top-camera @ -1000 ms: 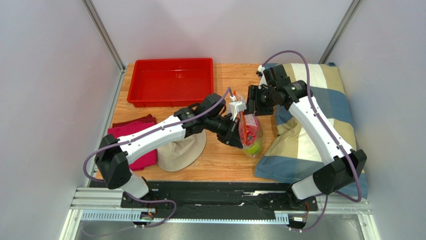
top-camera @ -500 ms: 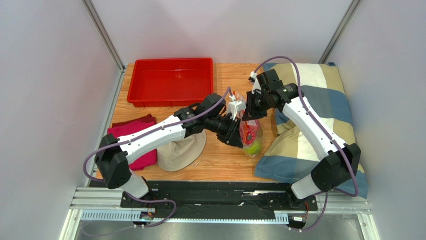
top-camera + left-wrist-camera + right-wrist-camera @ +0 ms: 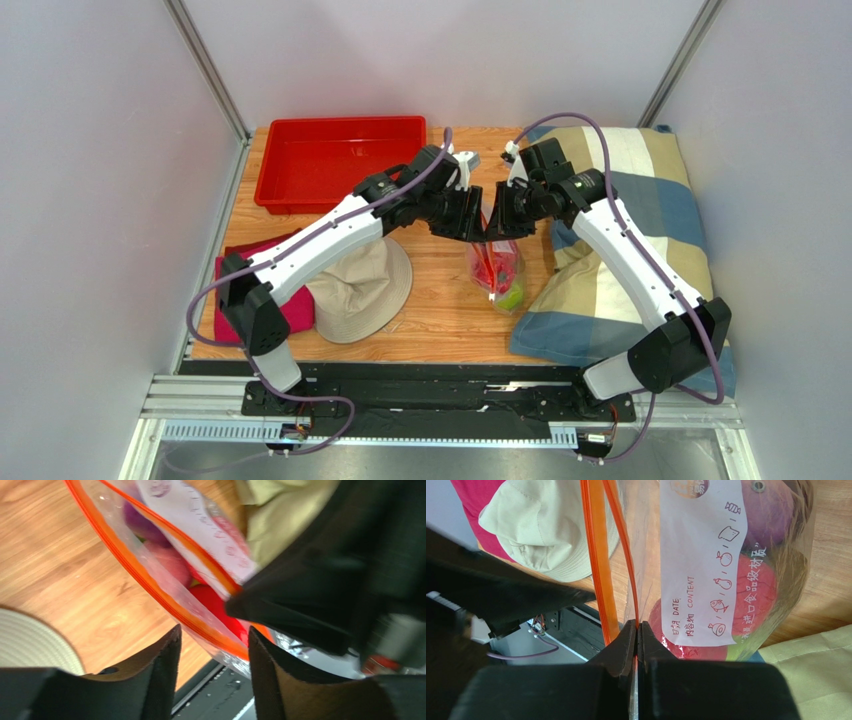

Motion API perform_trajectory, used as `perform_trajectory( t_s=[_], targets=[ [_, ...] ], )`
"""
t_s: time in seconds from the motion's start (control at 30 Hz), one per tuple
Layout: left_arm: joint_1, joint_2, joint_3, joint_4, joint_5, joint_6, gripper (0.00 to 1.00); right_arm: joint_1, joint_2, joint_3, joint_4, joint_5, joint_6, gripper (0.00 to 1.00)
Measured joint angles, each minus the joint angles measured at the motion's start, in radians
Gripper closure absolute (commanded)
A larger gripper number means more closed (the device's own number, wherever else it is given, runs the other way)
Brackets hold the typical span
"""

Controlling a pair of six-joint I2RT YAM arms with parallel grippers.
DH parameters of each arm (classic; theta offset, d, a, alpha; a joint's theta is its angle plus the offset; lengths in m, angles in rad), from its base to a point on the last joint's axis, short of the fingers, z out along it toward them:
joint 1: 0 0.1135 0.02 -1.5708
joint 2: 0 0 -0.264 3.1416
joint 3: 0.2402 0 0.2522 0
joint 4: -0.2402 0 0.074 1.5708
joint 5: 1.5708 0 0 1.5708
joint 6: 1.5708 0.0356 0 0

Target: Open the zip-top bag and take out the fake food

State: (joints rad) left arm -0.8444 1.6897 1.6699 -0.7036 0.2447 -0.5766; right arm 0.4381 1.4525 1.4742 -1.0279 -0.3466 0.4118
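The zip-top bag [image 3: 497,268] hangs upright over the table, and its orange zipper strips [image 3: 598,580] stand parted. My right gripper [image 3: 637,626] is shut on one orange lip at the bag's top, next to the white label [image 3: 703,565]. My left gripper [image 3: 214,634] is open, with the other orange lip [image 3: 150,585] running between its fingers and neither pad pressed on it. In the top view the two grippers meet above the bag, left gripper [image 3: 470,215] facing right gripper [image 3: 498,222]. The fake food shows through the plastic: a red piece [image 3: 212,604], a pink piece [image 3: 172,562] and a purple piece [image 3: 771,515].
A red bin [image 3: 340,160] stands at the back left. A beige hat [image 3: 362,290] lies on a pink cloth [image 3: 235,270] left of the bag. A checked pillow [image 3: 625,250] fills the right side, close to the bag.
My left gripper let go of the bag's side, opened and moved level to the bag's top. My right gripper shut on the zipper lip. The bag now hangs straighter.
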Motion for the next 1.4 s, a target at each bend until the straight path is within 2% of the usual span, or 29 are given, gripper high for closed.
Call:
perform_trajectory(
  t_s=[0.03, 0.1, 0.2, 0.23, 0.27, 0.3, 0.33, 0.5, 0.63, 0.8, 1.03, 1.4],
  targets=[
    [0.0, 0.021, 0.013, -0.018, -0.019, -0.001, 0.46, 0.0, -0.001, 0.0, 0.0, 0.0, 0.002, 1.0],
    [-0.001, 0.045, 0.015, -0.044, -0.045, -0.002, 0.37, 0.0, -0.001, 0.0, -0.002, 0.0, 0.003, 1.0],
    [-0.003, 0.058, 0.011, -0.083, -0.073, -0.001, 0.37, 0.0, -0.001, 0.0, -0.003, -0.001, 0.003, 1.0],
    [-0.003, 0.058, 0.011, -0.089, -0.076, -0.002, 0.43, 0.0, -0.001, 0.0, -0.004, -0.001, 0.003, 1.0],
    [-0.003, 0.058, 0.011, -0.089, -0.077, -0.002, 0.76, 0.0, -0.001, 0.0, -0.004, -0.002, 0.003, 1.0],
    [-0.001, 0.061, 0.013, -0.088, -0.076, -0.001, 0.96, 0.0, -0.002, 0.0, -0.004, -0.003, 0.003, 1.0],
    [0.002, 0.067, 0.016, -0.089, -0.074, 0.002, 1.0, 0.0, -0.002, 0.0, -0.004, -0.003, 0.003, 1.0],
    [0.031, 0.122, 0.051, -0.118, -0.076, 0.036, 1.0, 0.0, -0.003, 0.006, -0.045, 0.071, -0.017, 1.0],
    [0.073, 0.099, 0.014, -0.159, -0.111, 0.087, 1.0, 0.0, -0.003, 0.045, -0.119, 0.185, -0.053, 1.0],
    [0.108, 0.075, -0.016, -0.207, -0.132, 0.138, 1.0, 0.0, -0.004, 0.083, -0.15, 0.233, -0.075, 1.0],
    [0.103, 0.075, 0.002, -0.256, -0.13, 0.182, 1.0, 0.002, -0.014, 0.083, -0.176, 0.242, -0.084, 1.0],
    [0.1, 0.059, -0.014, -0.278, -0.175, 0.224, 1.0, -0.008, -0.042, 0.085, -0.23, 0.384, -0.128, 1.0]
  ],
)
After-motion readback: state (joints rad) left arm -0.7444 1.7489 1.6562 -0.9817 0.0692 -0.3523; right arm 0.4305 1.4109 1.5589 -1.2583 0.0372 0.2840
